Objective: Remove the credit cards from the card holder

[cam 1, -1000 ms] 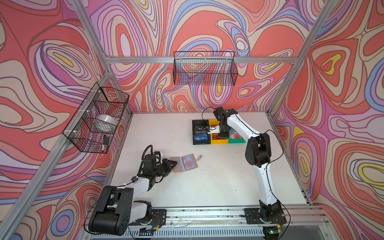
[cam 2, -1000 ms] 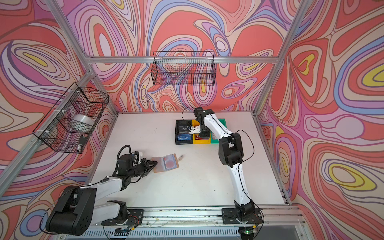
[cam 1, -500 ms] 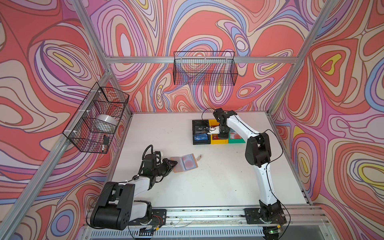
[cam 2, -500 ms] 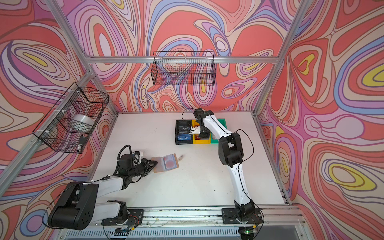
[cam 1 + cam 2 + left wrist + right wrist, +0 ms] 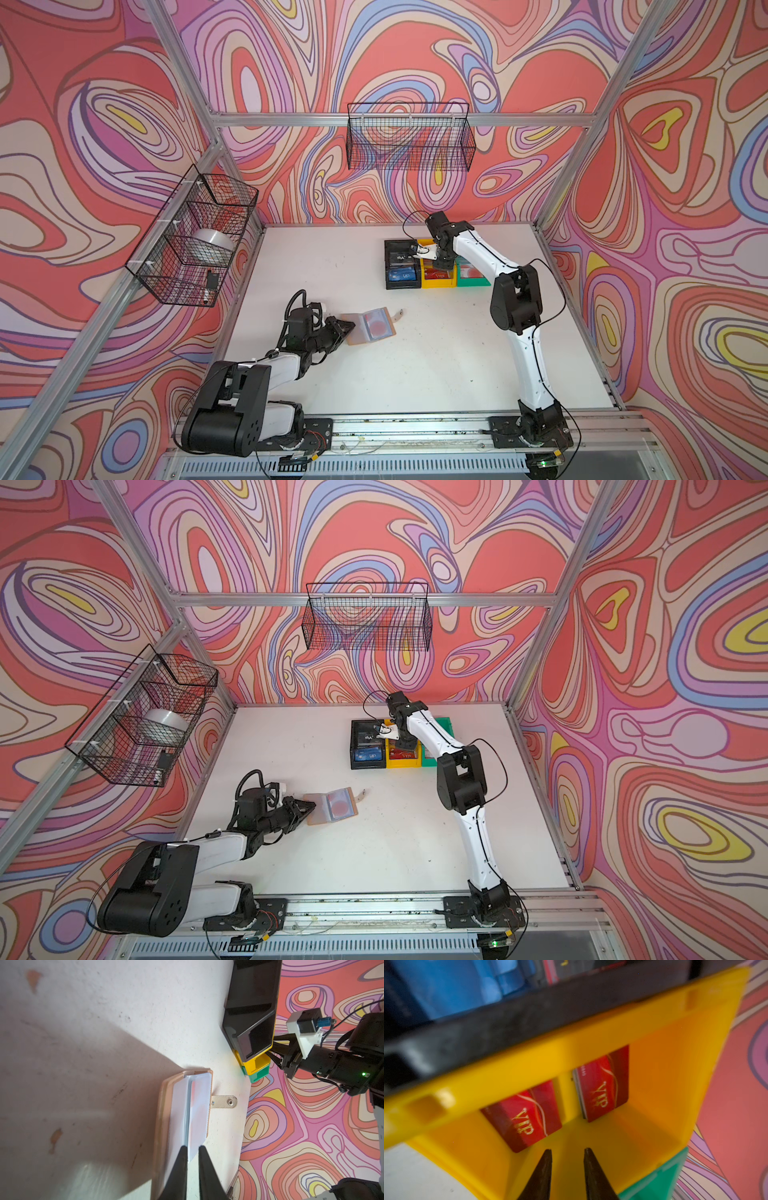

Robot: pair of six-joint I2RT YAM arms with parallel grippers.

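- Your card holder [image 5: 371,331] lies open and flat on the table, left of centre in both top views, with its tan cover down and its clear bluish sleeves [image 5: 199,1109] facing up
- Its strap tab [image 5: 224,1102], with a metal snap, sticks out from the edge farthest from the left arm
- Through the top sleeve you can see a pale credit card with a big red circle [image 5: 341,806]; you cannot tell whether another card sits under it
- Your left gripper [image 5: 192,1147] is closed on the near edge of the sleeves, one finger on each side of the plastic
- The left arm lies low along the table from the lower left of the top views, and its gripper is almost level
- Your right gripper [image 5: 568,1150] hangs over the yellow bin [image 5: 654,1084] with its fingers parted and nothing between them
- The right arm rises from the lower right, bends at a raised elbow and reaches to the upper centre, with its wrist pointing down
- Two red VIP cards [image 5: 529,1120] lie in the bottom of the yellow bin
- That bin stands between a black bin [image 5: 390,284] and a green bin [image 5: 476,284], all three touching, well apart from the holder
- The white table [image 5: 415,365] shows small marks
- The walls carry pink and red swirls, and there are wire baskets on the back wall [image 5: 409,137] and on the left one [image 5: 191,237]
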